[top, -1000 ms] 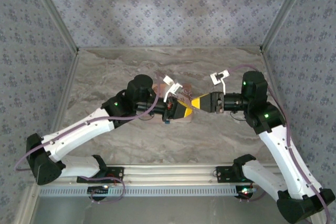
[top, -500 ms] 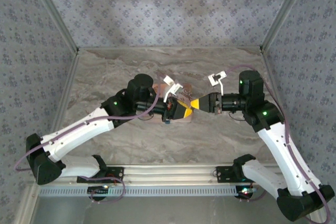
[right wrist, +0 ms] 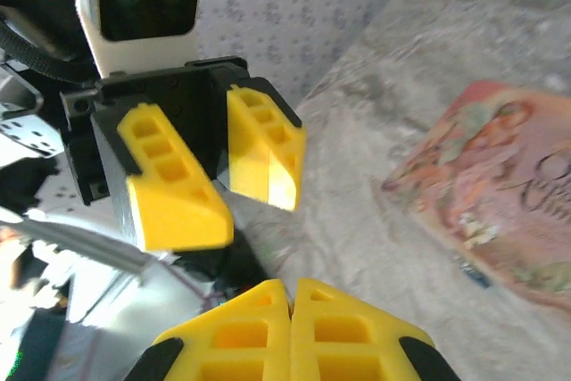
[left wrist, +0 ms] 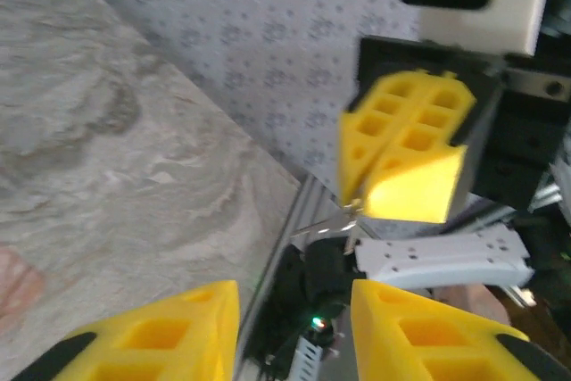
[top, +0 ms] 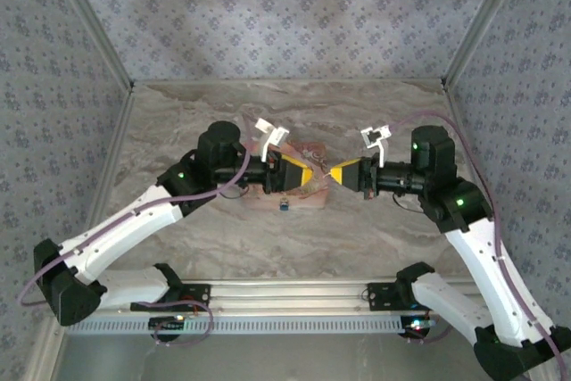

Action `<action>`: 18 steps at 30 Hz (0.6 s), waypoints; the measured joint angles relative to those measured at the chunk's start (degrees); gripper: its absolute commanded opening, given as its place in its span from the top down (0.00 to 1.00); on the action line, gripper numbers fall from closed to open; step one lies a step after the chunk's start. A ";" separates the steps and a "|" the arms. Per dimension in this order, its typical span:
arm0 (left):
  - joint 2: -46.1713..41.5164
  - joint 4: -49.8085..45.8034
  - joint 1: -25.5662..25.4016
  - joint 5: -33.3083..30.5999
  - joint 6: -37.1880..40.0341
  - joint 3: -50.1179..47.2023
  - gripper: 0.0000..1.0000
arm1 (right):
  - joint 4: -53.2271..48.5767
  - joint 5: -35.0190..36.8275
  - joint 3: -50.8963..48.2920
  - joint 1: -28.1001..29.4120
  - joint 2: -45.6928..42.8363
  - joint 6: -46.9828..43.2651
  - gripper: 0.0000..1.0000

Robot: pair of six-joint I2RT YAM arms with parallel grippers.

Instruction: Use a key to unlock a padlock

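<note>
One tiny padlock [top: 283, 206] is hanging at the middle of the near side of the tin [top: 312, 202]. Likely light, hard and slippery, it is calling for a pinch across its blue body. Beyond, the released left pincer [top: 310, 176] is facing the clenched right pincer [top: 335, 173].

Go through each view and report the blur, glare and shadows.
Top external view: evenly lit and sharp, with only soft shadows on the table. Left wrist view: the right gripper is smeared, with bright glare on its lower face. Right wrist view: the tin is soft, the left gripper is crisper, and the left edge is washed out.
</note>
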 measured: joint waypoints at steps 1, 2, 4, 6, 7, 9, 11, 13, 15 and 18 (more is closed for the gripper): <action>-0.22 -0.02 0.37 -0.90 -1.29 -0.17 0.54 | 0.48 1.62 -0.48 0.31 -0.70 -0.68 1.00; -0.28 0.04 0.63 -1.66 -2.51 -0.31 0.52 | 1.44 3.65 -1.22 0.70 -1.57 -1.49 1.00; -0.28 0.24 1.18 -2.62 -5.09 -0.50 0.49 | 3.61 7.15 -2.82 1.44 -2.97 -3.17 1.00; -0.28 1.40 1.46 -3.56 -7.89 -1.03 0.44 | 6.10 10.78 -4.55 2.60 -4.28 -5.03 1.00; -0.28 1.95 1.51 -3.87 -9.11 -1.27 0.43 | 7.34 12.28 -5.33 3.23 -4.87 -6.08 1.00; -0.26 3.32 1.53 -4.59 -11.96 -1.70 0.42 | 10.84 16.81 -7.93 5.75 -6.84 -9.16 1.00; -0.26 4.74 1.53 -5.09 -14.75 -1.99 0.38 | 13.46 21.88 -10.12 9.20 -8.68 -12.76 1.00; -0.02 6.05 1.53 -5.66 -17.49 -1.99 0.38 | 15.08 26.99 -11.23 12.96 -9.57 -16.68 1.00; 0.50 7.28 1.53 -5.86 -20.31 -1.99 0.37 | 17.97 33.31 -12.15 17.20 -9.81 -21.55 1.00; 2.12 9.16 1.53 -5.86 -24.30 -1.99 0.37 | 23.61 42.10 -15.19 23.67 -10.16 -28.98 1.00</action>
